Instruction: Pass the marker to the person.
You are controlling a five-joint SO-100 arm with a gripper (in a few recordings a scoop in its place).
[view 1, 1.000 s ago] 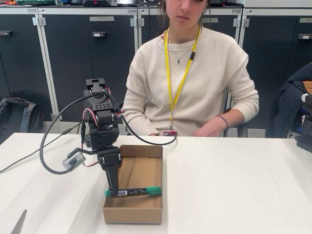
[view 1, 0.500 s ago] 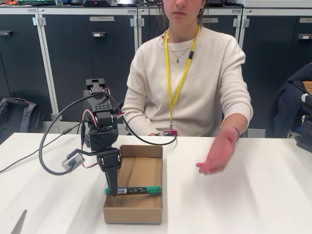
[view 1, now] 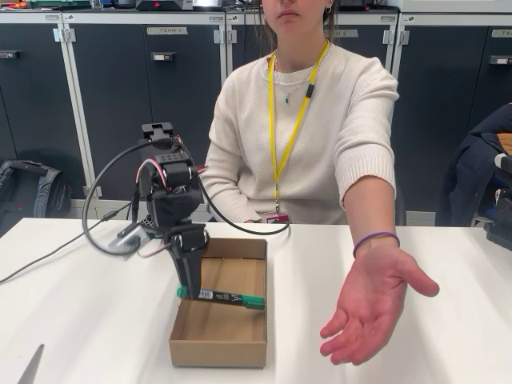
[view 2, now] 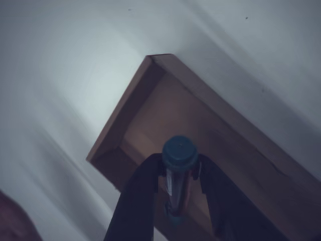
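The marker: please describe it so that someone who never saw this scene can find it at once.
On the white table, in front of the seated person, stands an open cardboard box. Above it the black gripper holds the marker crosswise. It is the slim black pen with green ends and a white label, the one thing the gripper holds.

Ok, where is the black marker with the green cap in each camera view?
Fixed view: the black, green-capped marker lies crosswise in the gripper, above the brown cardboard box.
Wrist view: marker at bottom centre, end-on between the fingers.
Shared landmark: the cardboard box.
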